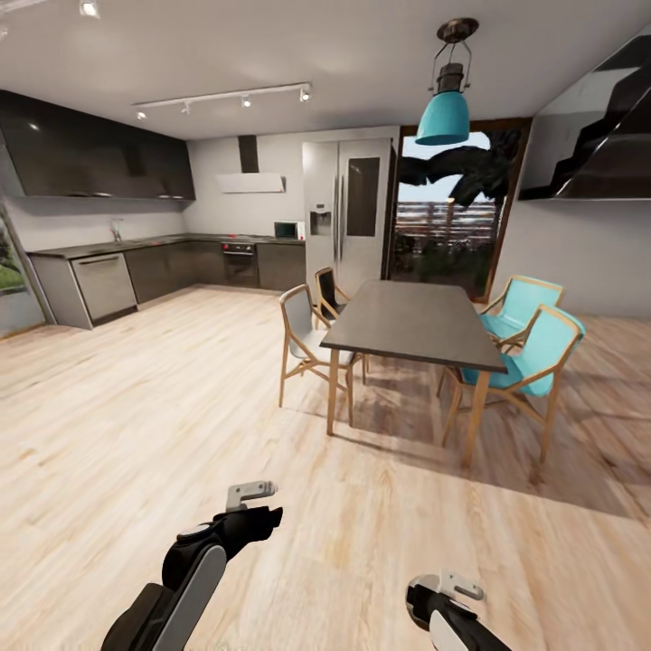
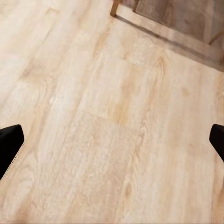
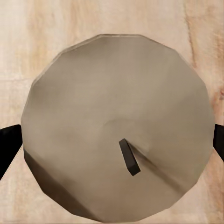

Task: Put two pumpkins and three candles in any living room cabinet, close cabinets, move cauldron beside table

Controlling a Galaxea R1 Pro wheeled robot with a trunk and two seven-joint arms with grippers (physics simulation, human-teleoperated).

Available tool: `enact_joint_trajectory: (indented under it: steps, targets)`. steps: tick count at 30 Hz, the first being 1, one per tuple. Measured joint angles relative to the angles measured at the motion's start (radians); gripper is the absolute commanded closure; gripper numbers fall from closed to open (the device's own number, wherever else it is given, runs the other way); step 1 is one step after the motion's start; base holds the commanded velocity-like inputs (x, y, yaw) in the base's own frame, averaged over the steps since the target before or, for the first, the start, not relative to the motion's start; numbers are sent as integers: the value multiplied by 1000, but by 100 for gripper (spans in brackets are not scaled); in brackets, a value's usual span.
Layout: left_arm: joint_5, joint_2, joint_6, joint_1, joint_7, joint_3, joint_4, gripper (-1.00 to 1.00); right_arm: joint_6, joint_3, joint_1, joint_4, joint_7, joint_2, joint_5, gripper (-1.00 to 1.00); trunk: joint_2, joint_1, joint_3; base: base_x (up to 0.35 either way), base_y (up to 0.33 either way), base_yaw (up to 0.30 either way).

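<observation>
A beige-tan candle [image 3: 116, 126] with a short black wick sits between the black fingers [image 3: 9, 144] of my right gripper [image 3: 112, 144], seen from above over the plank floor. That gripper [image 1: 443, 592] hangs low at the bottom right of the head view and is shut on the candle. My left gripper [image 1: 258, 515] is raised at the bottom left. In its wrist view it [image 2: 112, 144] stands open, with bare floor between the fingertips [image 2: 9, 147]. The pumpkins, cauldron, brown console and coffee table are out of view.
A dark dining table [image 1: 411, 321] with grey and teal chairs [image 1: 524, 348] stands ahead to the right. Dark kitchen cabinets [image 1: 163, 267] and a fridge [image 1: 348, 212] line the far wall. A teal lamp [image 1: 445, 113] hangs above. Light wood floor [image 1: 163, 407] stretches ahead to the left.
</observation>
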Motion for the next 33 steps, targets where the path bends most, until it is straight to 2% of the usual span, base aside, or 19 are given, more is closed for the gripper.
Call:
enact_joint_trajectory:
  steps: [33]
  targets:
    - [1, 0, 0, 0, 0, 0, 2, -100, 0, 0, 0, 1, 0, 0, 0, 100, 231, -127, 103, 0, 0, 288]
